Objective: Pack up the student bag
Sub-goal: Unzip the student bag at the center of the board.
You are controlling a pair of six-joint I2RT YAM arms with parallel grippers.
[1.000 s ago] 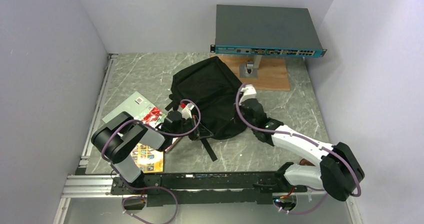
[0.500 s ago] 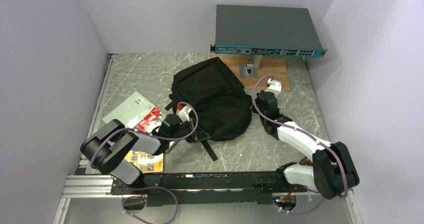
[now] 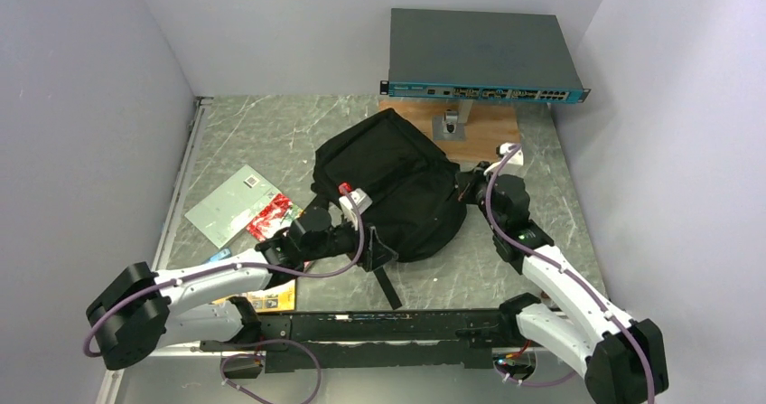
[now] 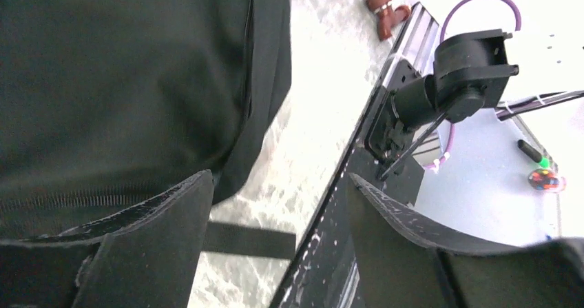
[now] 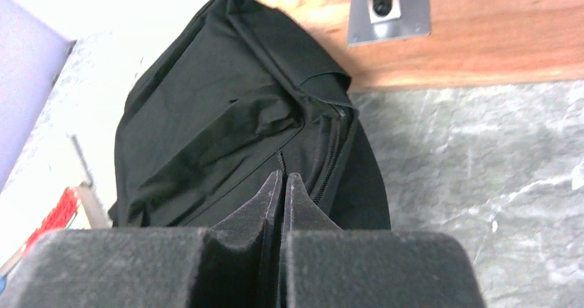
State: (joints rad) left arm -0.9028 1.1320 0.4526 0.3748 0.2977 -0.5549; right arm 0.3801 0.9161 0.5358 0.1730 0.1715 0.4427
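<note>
while the student bag (image 3: 388, 183) lies on the table (image 3: 262, 142), the left pincer (image 4: 279, 184) gapes wide at its near edge. the right pincer (image 5: 283, 178) is pressed closed.

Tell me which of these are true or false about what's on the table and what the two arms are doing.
1. The student bag lies on the table, nearer the arms than the grey box. True.
2. The left end effector is clamped shut. False: its fingers are spread wide beside the bag.
3. The right end effector is closed at the bag's zipper. True.
4. The grey box rests flat on the table. False: it stands raised on a post over a wooden board.
</note>
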